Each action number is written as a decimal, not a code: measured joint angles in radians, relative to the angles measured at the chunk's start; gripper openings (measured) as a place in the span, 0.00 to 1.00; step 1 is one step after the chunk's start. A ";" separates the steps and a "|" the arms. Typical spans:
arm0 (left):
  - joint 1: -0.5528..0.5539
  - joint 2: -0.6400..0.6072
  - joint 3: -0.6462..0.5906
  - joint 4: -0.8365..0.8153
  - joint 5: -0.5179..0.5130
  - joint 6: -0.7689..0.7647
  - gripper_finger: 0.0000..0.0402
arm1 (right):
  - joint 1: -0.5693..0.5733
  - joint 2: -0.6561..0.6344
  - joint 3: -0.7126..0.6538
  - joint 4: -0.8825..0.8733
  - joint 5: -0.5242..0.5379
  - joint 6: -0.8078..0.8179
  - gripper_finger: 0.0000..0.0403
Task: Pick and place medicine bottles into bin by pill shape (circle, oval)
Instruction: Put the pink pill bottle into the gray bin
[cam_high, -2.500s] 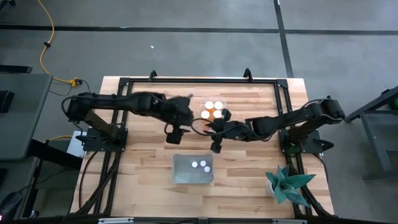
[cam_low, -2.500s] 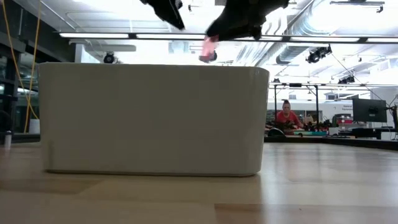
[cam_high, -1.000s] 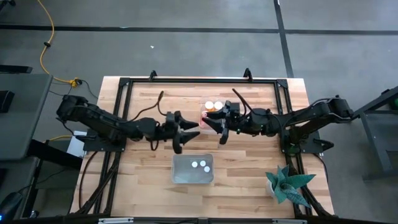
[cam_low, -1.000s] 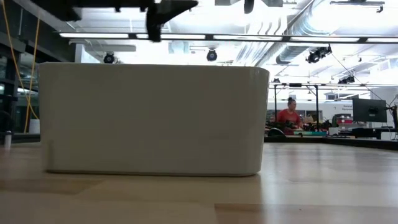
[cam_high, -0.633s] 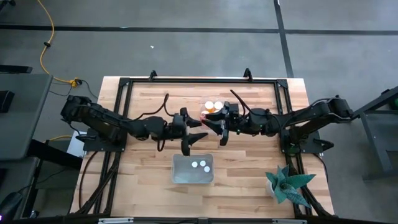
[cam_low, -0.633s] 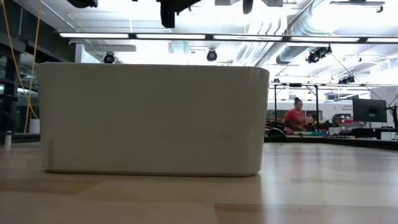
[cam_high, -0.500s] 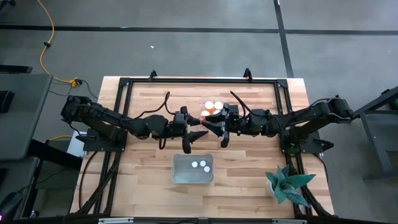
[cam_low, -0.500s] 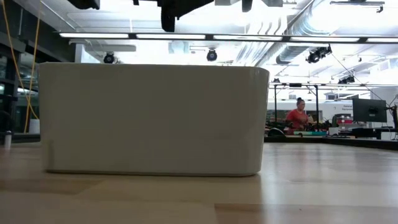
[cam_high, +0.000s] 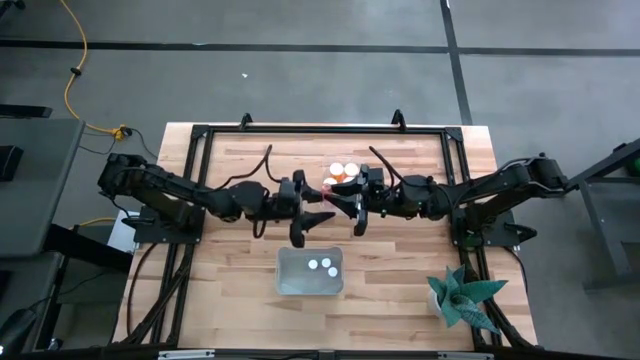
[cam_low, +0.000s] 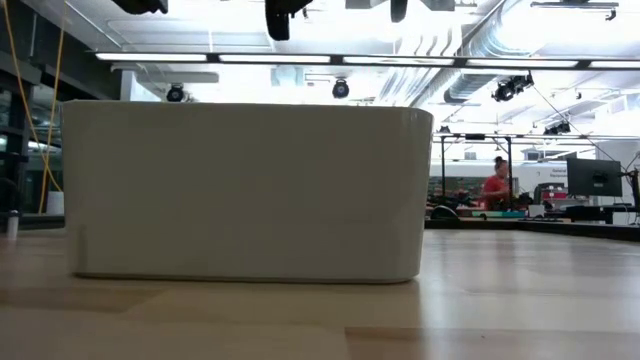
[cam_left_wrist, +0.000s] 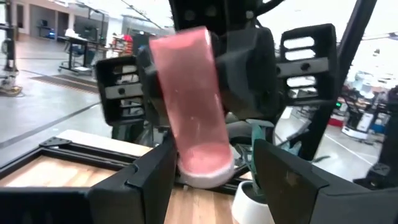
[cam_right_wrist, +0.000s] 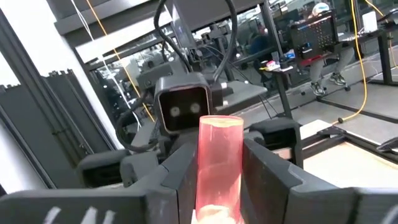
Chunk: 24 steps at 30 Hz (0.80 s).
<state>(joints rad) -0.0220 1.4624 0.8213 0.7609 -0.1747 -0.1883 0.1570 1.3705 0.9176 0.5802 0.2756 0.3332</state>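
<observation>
A pinkish see-through medicine bottle (cam_left_wrist: 189, 106) hangs over the middle of the table, white cap (cam_left_wrist: 205, 176) down, with my right gripper (cam_right_wrist: 221, 152) shut on it. My left gripper (cam_left_wrist: 213, 158) faces it from the table's left, open, its fingers on either side of the cap end. In the high view the two grippers (cam_high: 312, 207) (cam_high: 345, 200) meet at the bottle (cam_high: 328, 190). Four more bottles (cam_high: 343, 172) stand on the table just beyond. Nearer the front edge, a white bin (cam_high: 310, 271) holds three small white discs. My right gripper pinches the bottle's body (cam_right_wrist: 219, 180) between its two fingers (cam_right_wrist: 180, 171), which come level from the table's right. The bottle is lifted clear and roughly upright, upside down, with its base (cam_right_wrist: 221, 122) on top. My left gripper's fingers (cam_left_wrist: 155, 177) flank the cap; I cannot tell whether they touch it.
The bin's white wall (cam_low: 245, 190) fills the low view. A potted plant (cam_high: 462, 300) stands at the table's near right corner. A black frame rail (cam_high: 320, 128) runs around the table. A person sits far off in the room (cam_low: 497, 190).
My left gripper has moved toward the table's right and a little up, rolling as it went, until its fingers came to either side of the bottle's cap end. My right gripper and the bottle have moved up.
</observation>
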 joint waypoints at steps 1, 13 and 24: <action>0.003 0.000 0.000 -0.001 -0.006 -0.001 0.50 | 0.000 0.000 0.000 0.000 0.000 0.000 0.28; 0.011 0.000 0.000 0.000 -0.020 -0.019 0.43 | 0.000 0.000 0.000 0.004 -0.003 0.000 0.28; 0.011 0.000 0.000 0.000 -0.019 -0.019 0.27 | 0.000 0.000 0.000 -0.013 -0.003 0.000 0.28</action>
<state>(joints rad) -0.0109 1.4624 0.8215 0.7612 -0.1940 -0.2074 0.1570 1.3705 0.9176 0.5675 0.2728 0.3328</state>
